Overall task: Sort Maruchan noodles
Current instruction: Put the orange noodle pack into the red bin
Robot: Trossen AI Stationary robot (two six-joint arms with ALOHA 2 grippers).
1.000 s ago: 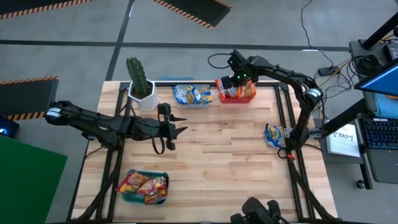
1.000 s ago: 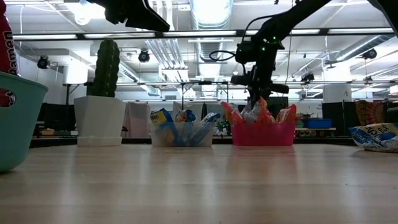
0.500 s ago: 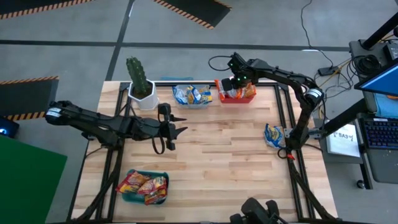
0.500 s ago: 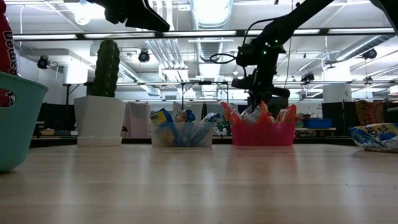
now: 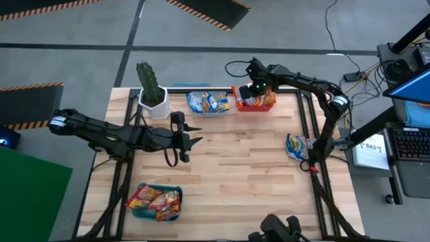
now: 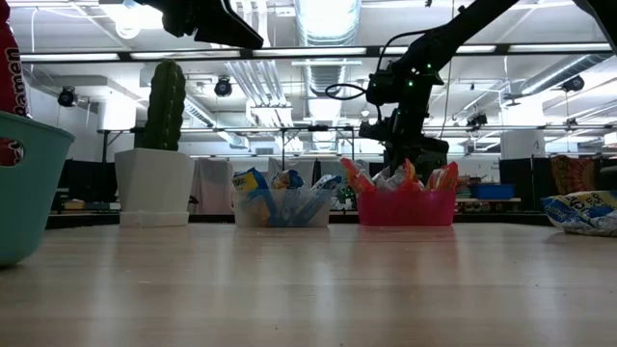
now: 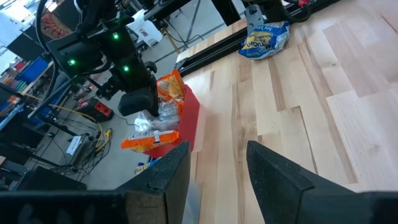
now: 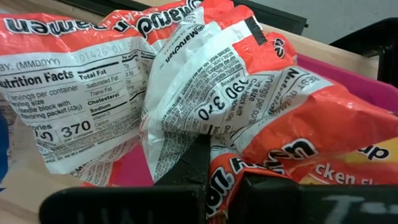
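Observation:
Orange Maruchan packets [image 5: 263, 99] fill the red bin [image 6: 405, 208] at the table's far edge. My right gripper [image 8: 227, 163] reaches down into that bin and is shut on a crinkled orange packet whose white back [image 8: 180, 81] faces the camera. Blue-white packets stand in the clear bin [image 5: 207, 103]. Red-yellow ones lie in the teal bin [image 5: 137, 212] at the near left. One blue-white packet [image 5: 295, 146] lies flat on the table near its right edge. My left gripper [image 5: 195, 140] hovers open above the table's middle left. My right gripper pinches the orange packet's crumpled middle [image 8: 208, 127] between its two fingers, coming from above and pointing down. Creases run out from the pinch point. The packet rests among the other packets in the red bin [image 8: 367, 87].
A potted cactus [image 5: 151, 91] stands at the far left, beside the clear bin. Bare wood lies between the bins and the lone packet. Black frame rails [image 5: 306, 128] run along the table's sides.
My right gripper has sunk a little lower onto the packets in the red bin. The left arm has kept still.

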